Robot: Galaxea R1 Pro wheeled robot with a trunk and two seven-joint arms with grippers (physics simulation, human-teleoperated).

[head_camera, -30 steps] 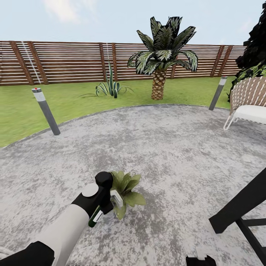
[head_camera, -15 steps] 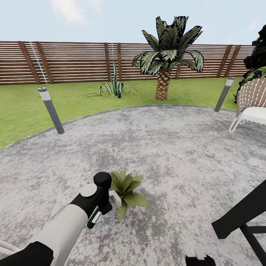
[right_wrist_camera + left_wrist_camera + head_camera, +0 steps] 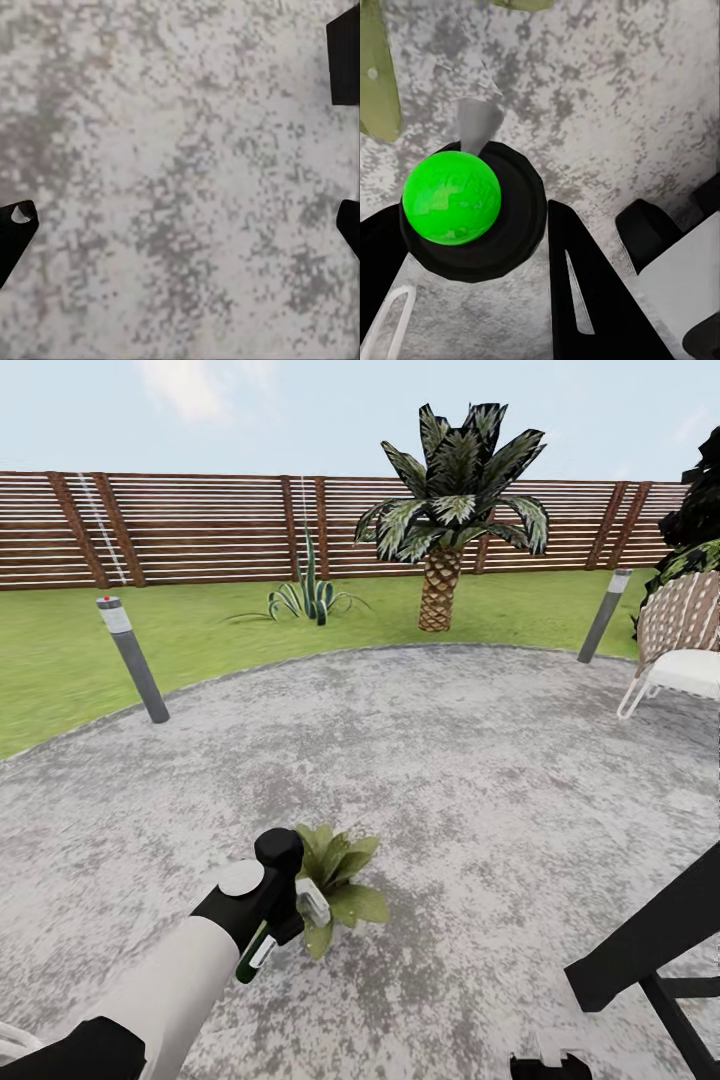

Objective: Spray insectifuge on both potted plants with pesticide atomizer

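My left gripper is shut on the pesticide atomizer, a dark green bottle with a white band, low over the grey paving. In the left wrist view the atomizer shows a black cap with a bright green ball and a grey nozzle, with a black finger at its side. One potted plant, a low rosette of broad green leaves, stands right beside that gripper; its leaves edge the wrist view. The second potted plant is out of view. My right gripper hangs open above bare paving, and its tip peeks in below.
A black slanted frame stands close at the right, and a white wicker chair sits further back. Grey lamp posts mark the paving's edge. Beyond lie the lawn, an agave, a palm and the slat fence.
The whole view has shifted a little, so the camera moved. My left gripper keeps the atomizer beside the plant in nearly the same place.
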